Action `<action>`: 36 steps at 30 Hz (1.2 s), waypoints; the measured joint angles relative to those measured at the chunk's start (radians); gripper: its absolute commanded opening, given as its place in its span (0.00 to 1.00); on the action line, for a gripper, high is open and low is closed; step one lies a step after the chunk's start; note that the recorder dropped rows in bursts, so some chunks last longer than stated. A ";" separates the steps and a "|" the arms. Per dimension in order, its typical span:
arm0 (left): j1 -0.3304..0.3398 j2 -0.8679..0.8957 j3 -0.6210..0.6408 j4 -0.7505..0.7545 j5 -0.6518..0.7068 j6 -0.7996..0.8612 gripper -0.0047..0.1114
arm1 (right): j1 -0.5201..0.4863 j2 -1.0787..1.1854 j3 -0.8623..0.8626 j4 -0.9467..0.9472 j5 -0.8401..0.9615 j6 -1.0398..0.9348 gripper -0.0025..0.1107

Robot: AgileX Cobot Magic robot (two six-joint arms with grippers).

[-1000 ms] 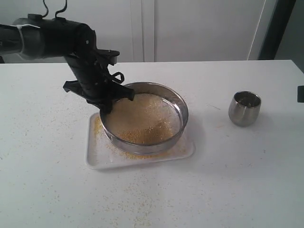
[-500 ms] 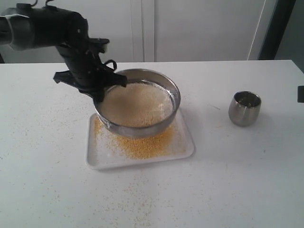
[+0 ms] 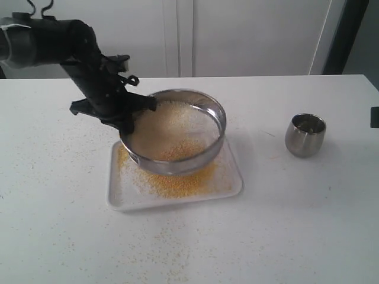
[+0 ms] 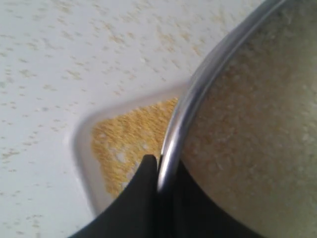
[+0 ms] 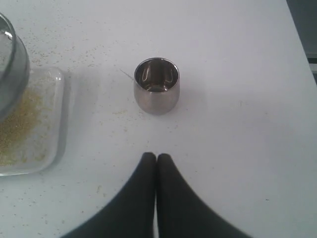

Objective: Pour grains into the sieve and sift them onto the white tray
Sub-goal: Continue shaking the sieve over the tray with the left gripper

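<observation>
Starting with the containers, you have the sieve (image 3: 176, 131) over the far part of the white tray (image 3: 234, 188), left of the table's middle. Whether it rests on the tray or is held just clear of it, you cannot tell. Pale whitish grains (image 3: 172, 127) cover its mesh, with a yellower patch toward the near side. Below and just in front of it, a golden-yellow layer of finer grains lies on the tray, thickest across the near half. Loose specks are scattered over the table (image 3: 296, 236) around it. Well apart on the right stands the small steel cup (image 3: 305, 135), upright, its inside showing shiny metal in the right wrist view.

Your left pincer (image 3: 129, 118) is closed narrowly on the sieve's left rim. The left wrist view shows one black finger (image 4: 141, 191) outside the steel wall and the other inside, with the rim clamped between them. Your right pincer (image 5: 156, 159) has its fingers pressed fully together, holding nothing, above bare table near the cup.
</observation>
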 measured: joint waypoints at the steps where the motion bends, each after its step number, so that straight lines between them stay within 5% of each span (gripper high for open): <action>1: -0.025 0.004 0.000 0.044 0.024 -0.008 0.04 | 0.000 0.000 0.000 0.000 0.000 0.000 0.02; 5: 0.026 -0.023 0.012 0.082 0.023 -0.158 0.04 | 0.000 0.000 0.000 0.000 0.000 0.000 0.02; 8: -0.035 -0.010 0.020 0.090 -0.012 -0.050 0.04 | 0.000 0.000 0.000 0.001 0.000 0.000 0.02; 10: -0.041 -0.015 0.017 0.195 0.039 -0.179 0.04 | 0.000 0.000 0.000 0.001 0.000 0.000 0.02; 12: 0.025 -0.023 0.024 0.175 0.039 -0.288 0.04 | 0.000 0.000 0.000 0.001 0.000 0.000 0.02; 14: 0.035 -0.023 0.041 0.103 -0.025 -0.188 0.04 | 0.000 0.000 0.000 0.001 0.000 0.000 0.02; 17: -0.038 -0.011 0.048 0.074 -0.080 -0.057 0.04 | 0.000 0.000 0.000 0.001 0.000 0.000 0.02; 20: -0.068 -0.013 0.035 0.149 -0.023 -0.142 0.04 | 0.000 0.000 0.000 0.001 0.000 0.000 0.02; 23: -0.001 -0.020 0.025 0.177 0.018 -0.267 0.04 | 0.000 0.000 0.000 0.001 0.000 0.000 0.02; 26: 0.023 -0.015 0.045 0.115 -0.033 -0.181 0.04 | 0.000 0.000 0.000 0.001 0.000 0.000 0.02; 29: -0.042 -0.001 0.047 0.084 -0.048 -0.071 0.04 | 0.000 0.000 0.000 0.001 0.000 0.000 0.02; 32: -0.067 -0.008 0.044 0.150 0.012 -0.154 0.04 | 0.000 0.000 0.000 0.001 0.000 0.000 0.02; 36: 0.010 -0.026 0.045 0.143 0.023 -0.250 0.04 | 0.000 0.000 0.000 0.001 0.000 0.000 0.02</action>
